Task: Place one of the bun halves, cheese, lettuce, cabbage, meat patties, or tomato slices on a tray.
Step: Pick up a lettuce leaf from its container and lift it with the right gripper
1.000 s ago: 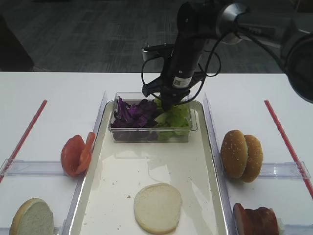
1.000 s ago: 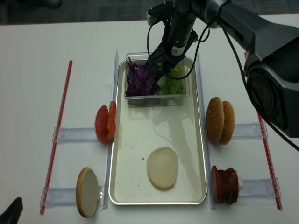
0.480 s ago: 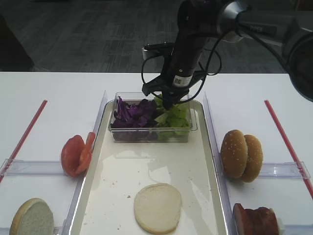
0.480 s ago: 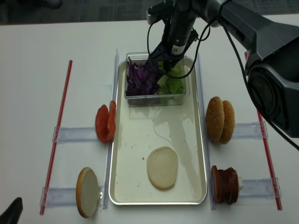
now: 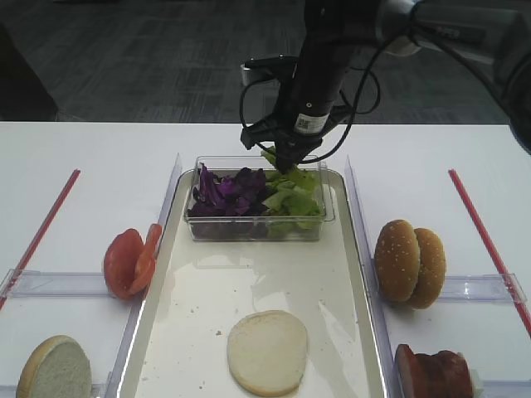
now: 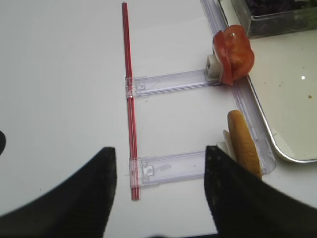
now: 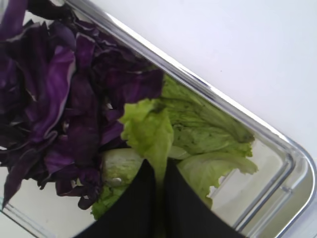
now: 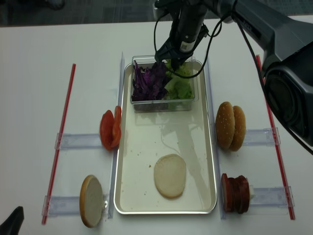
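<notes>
My right gripper (image 5: 286,160) is shut on a light green lettuce leaf (image 7: 148,126) and holds it inside the clear tub (image 5: 259,230). More lettuce (image 5: 292,199) and purple cabbage (image 5: 228,189) lie in that tub at the tray's far end. A flat pale bun half (image 5: 267,351) lies on the cream tray (image 5: 199,298). Tomato slices (image 5: 129,261) stand left of the tray, sesame bun halves (image 5: 408,262) right, meat patties (image 5: 431,373) front right. No cheese shows. My left gripper (image 6: 159,157) hangs open over the table beside another bun half (image 6: 243,148).
Red strips (image 5: 46,224) (image 5: 485,236) lie along both table sides. Clear plastic holders (image 6: 168,82) carry the food beside the tray. The right arm's cables (image 5: 249,108) hang over the tub's far edge.
The right gripper has shut on a lettuce leaf and risen a little, lifting the leaf inside the tub. Nothing else has moved.
</notes>
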